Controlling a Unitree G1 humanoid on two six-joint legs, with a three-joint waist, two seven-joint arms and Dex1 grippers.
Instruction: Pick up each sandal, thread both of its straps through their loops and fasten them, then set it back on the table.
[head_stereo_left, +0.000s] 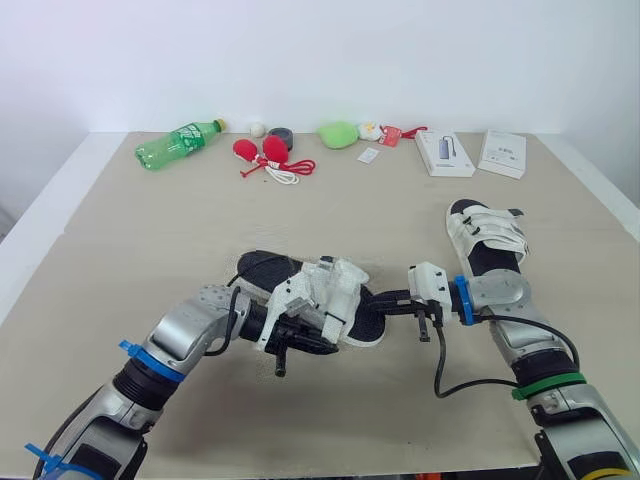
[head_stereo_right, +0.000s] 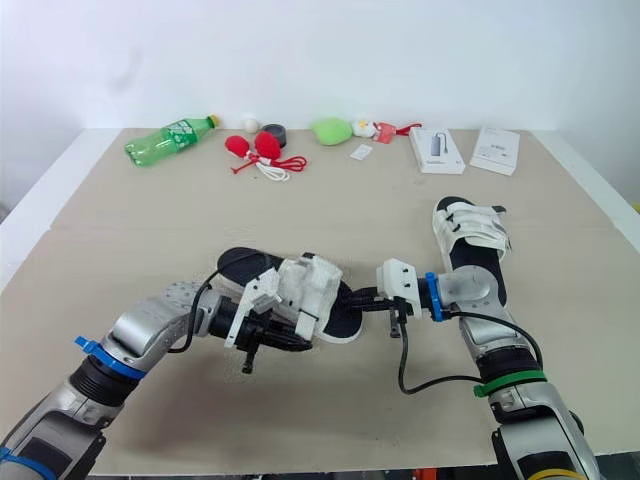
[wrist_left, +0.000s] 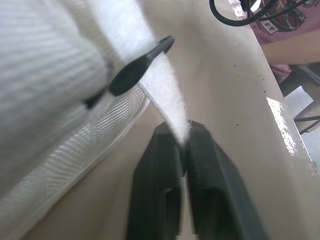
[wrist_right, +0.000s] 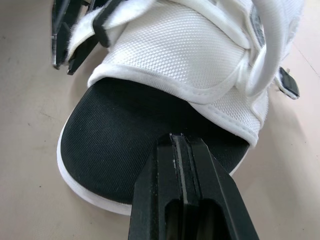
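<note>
As left gripper (wrist_left: 182, 136) pinches strap (wrist_left: 167, 92), sandal (head_stereo_left: 336, 287) flat

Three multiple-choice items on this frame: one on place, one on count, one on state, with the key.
1. The sandal that no claw touches lies A) at the right side of the table B) at its far left corner C) off its near edge.
2. Count of white boxes at the far edge: A) one B) two C) four.
3. The left claw is A) wide open B) shut on a white strap C) shut on nothing.
Key: 1A, it lies on the robot's right; 2B, the pair sits side by side; 3B, the strap is pinched in it.
</note>
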